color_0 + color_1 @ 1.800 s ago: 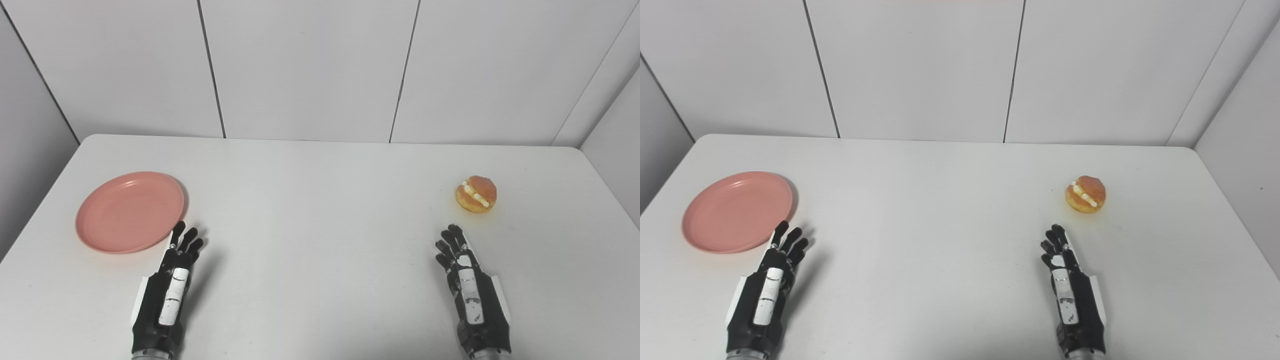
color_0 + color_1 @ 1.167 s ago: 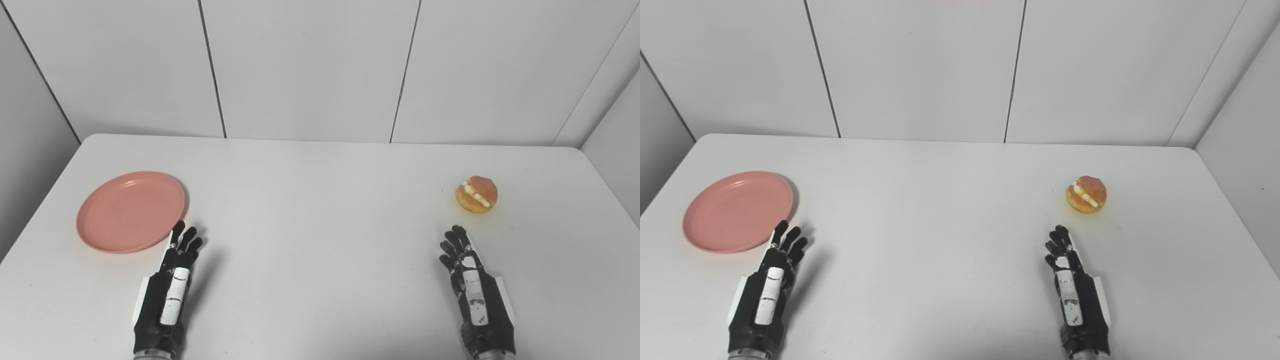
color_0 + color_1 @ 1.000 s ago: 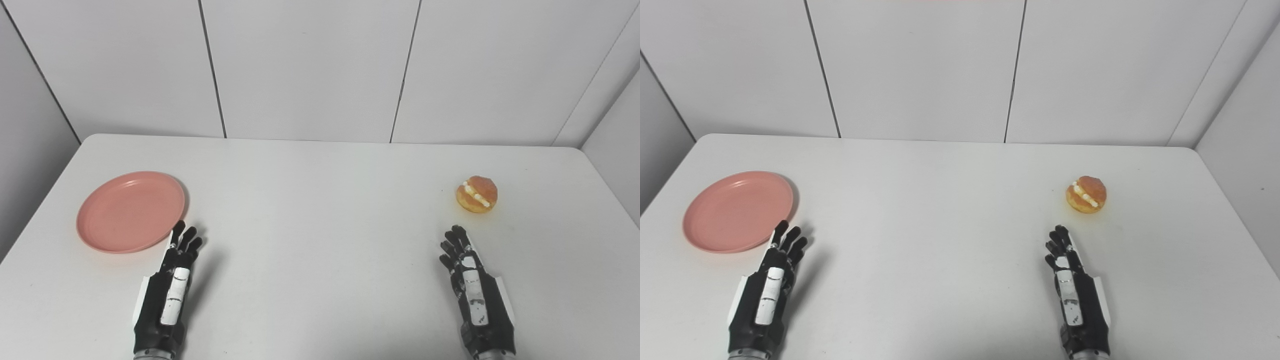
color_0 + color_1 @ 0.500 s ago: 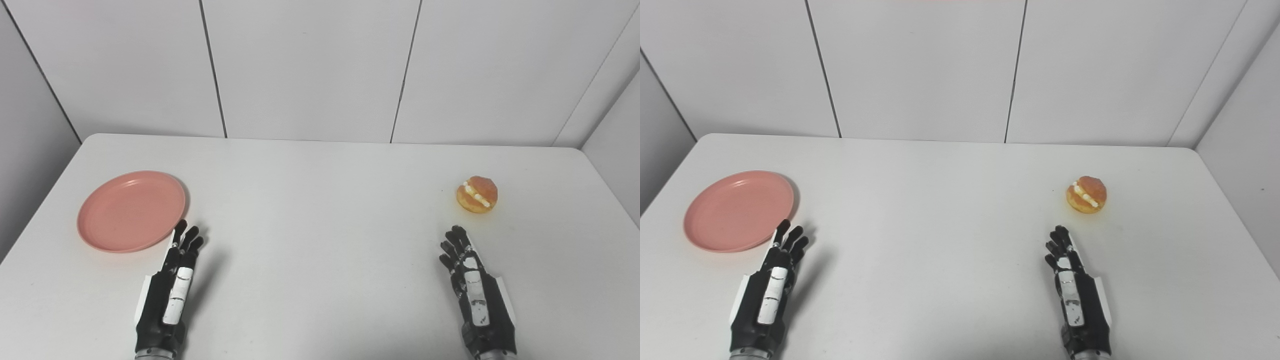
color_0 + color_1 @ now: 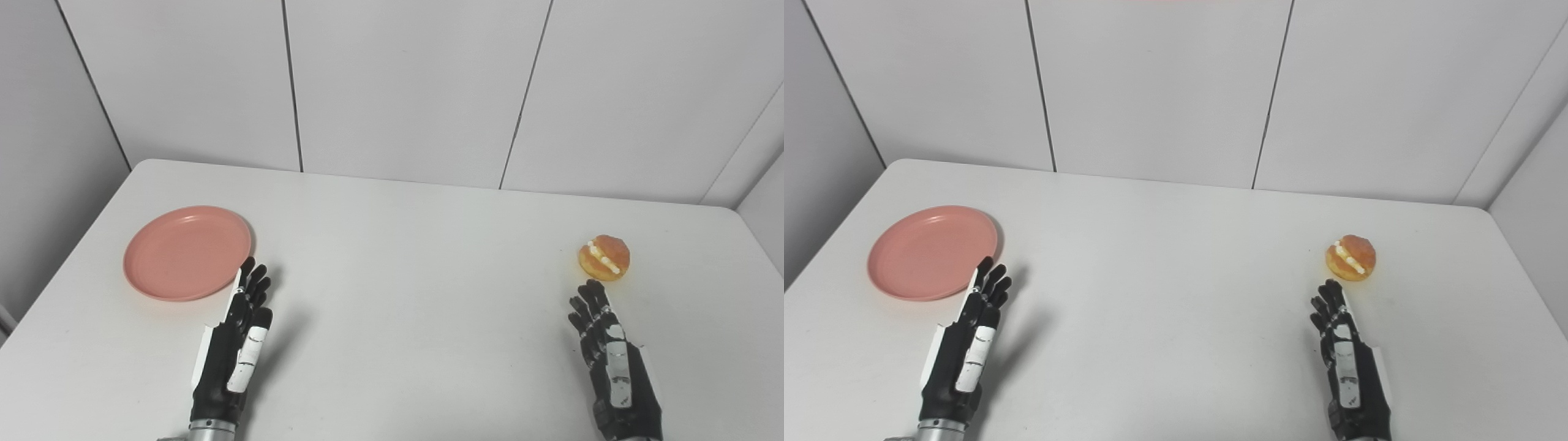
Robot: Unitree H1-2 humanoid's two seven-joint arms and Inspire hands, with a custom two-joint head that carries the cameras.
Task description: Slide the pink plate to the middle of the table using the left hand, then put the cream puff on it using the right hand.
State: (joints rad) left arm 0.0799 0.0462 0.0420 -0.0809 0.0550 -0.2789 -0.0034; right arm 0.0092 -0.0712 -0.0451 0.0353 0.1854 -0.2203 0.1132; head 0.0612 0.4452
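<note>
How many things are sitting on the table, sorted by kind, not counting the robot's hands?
Plates: 1, the pink plate
Pastries: 1, the cream puff
Total: 2

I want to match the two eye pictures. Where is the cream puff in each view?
Left eye view: the puff lies at the right, past the right hand.
Right eye view: the puff lies at the right, nearer the picture's middle, past the same hand.
Shared landmark: the pink plate at the table's left side, beside the left hand.
</note>
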